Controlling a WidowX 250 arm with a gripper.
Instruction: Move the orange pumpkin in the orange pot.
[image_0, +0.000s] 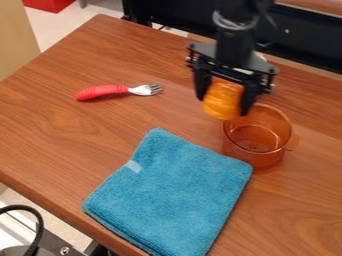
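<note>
Transfer step: the gripper clasps the pumpkin, parted its width; pot sits toward five o'clock; next, centre above, release.

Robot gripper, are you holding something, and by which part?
Yes, the gripper holds the orange pumpkin by its sides, with its lower end poking out below.
</note>
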